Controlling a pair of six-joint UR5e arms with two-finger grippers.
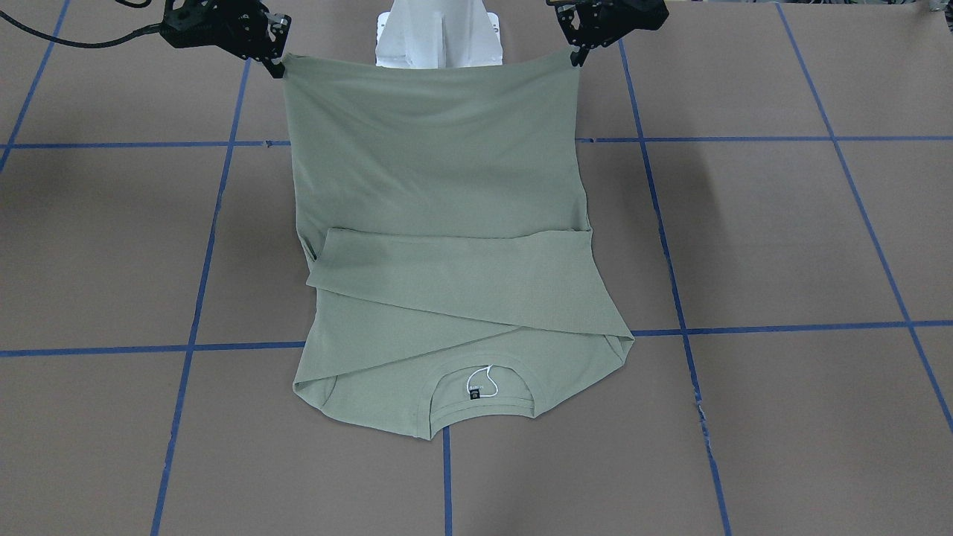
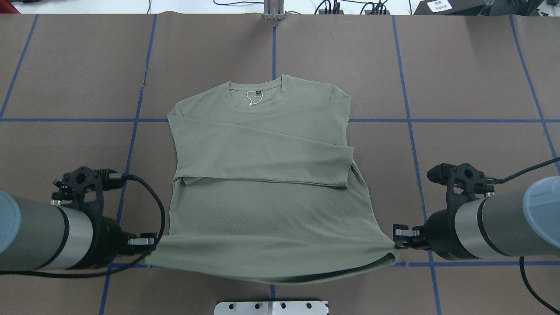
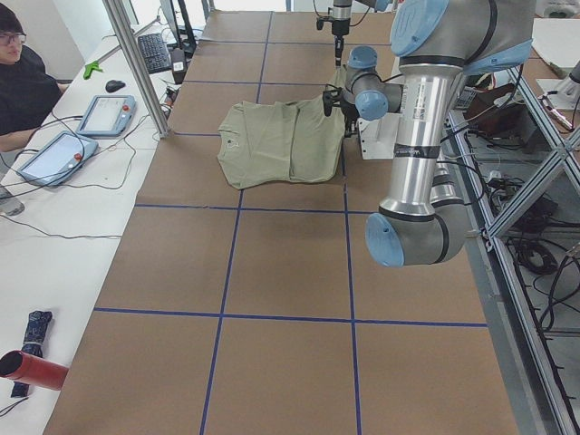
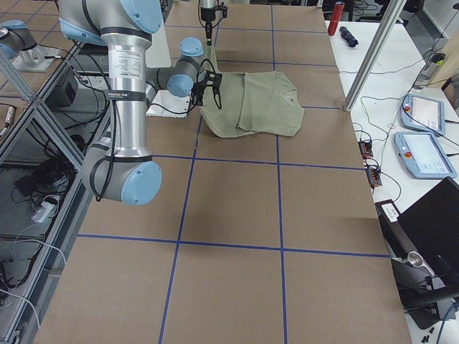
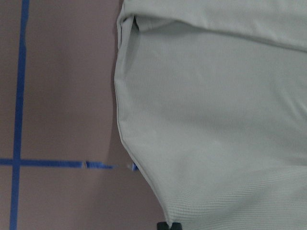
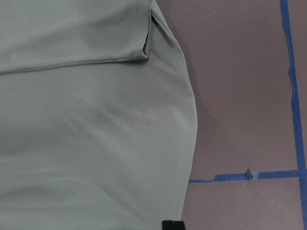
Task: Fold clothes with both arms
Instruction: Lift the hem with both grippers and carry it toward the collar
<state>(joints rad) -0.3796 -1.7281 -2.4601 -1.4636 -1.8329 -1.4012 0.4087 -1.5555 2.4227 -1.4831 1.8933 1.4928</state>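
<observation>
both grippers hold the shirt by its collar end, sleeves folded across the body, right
No, the left gripper and right gripper hold the shirt by its bottom hem corners; the overhead view shows the collar lying free at the far end. The sleeves are folded across.

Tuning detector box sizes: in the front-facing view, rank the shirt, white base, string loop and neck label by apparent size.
1. shirt, by far the largest
2. white base, partly cut off by the frame's top edge
3. string loop
4. neck label, smallest
</observation>
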